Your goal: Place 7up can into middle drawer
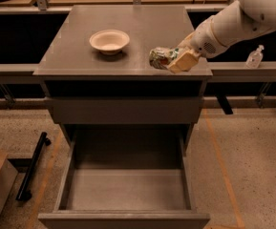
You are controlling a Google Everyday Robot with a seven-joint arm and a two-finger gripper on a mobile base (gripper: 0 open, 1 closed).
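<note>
Nearest, the drawer [128, 190] stands pulled well out, its floor bare and its side walls unobstructed, so the destination is ready and nothing has been placed in it yet. Above it a shallower drawer front [123, 109] is closed flush.

On the level above, at the front right of the tabletop [142, 23], the end effector [178, 62] is clamped on the can [162, 57], which lies tipped on its side in the grip, close to the front edge. Whether the can is clear of the surface or brushing it I cannot tell.

The grasp looks done. What remains, by my reading, is the main transfer: carry the can forward past the edge, lower it into the open drawer, and release it.

Further back, the bowl [109, 40] sits apart to the left, out of the way. The arm [233, 23] reaches in from the far right.
</note>
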